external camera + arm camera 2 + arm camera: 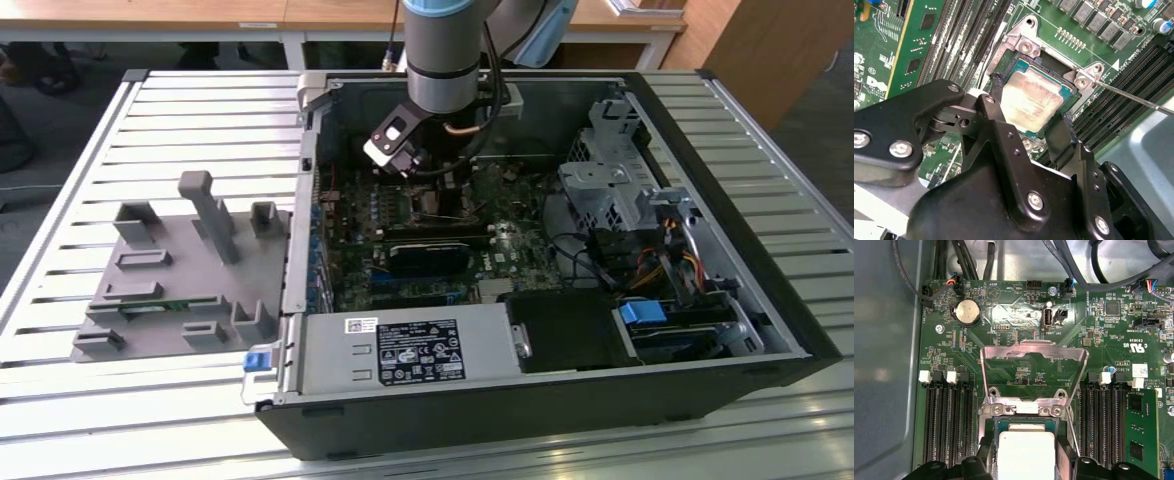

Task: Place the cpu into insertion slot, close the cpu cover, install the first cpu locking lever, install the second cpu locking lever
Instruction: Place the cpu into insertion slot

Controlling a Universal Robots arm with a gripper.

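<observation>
Slatted metal surface point(80, 120) carries an open computer case point(747, 330). Inside, we see the 2 fingers point(1066, 135) around the cpu point(1031, 102), which sits in the insertion slot point(1005, 61) between them. Beyond the fingers, the cpu cover point(1034, 347) stands raised.

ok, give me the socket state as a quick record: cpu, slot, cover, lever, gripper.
cpu: silver top up, lying in the insertion slot
cpu cover: standing open, not over the cpu
locking lever: thin rod angled away from the socket, not latched
gripper: down at the socket, straddling the cpu; grip unclear
arm: reaches down into the open computer case
memory slots: long black rows on both sides of the socket
</observation>
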